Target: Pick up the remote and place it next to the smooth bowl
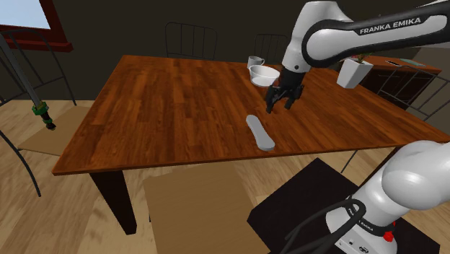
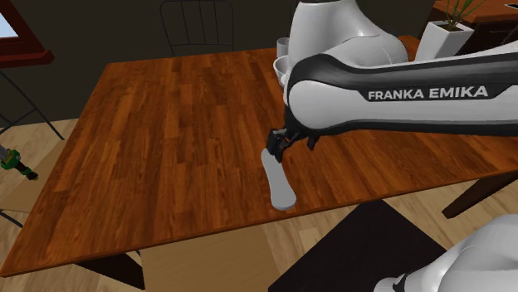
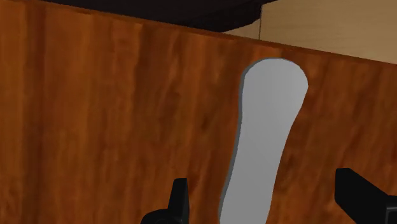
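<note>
Hovering just above the grey remote, which lies flat near the front edge of the surface, right of centre in the shoulder view, the hand is wide open and empty, so grasping, lifting and carrying it to the white bowl are all left.
</note>
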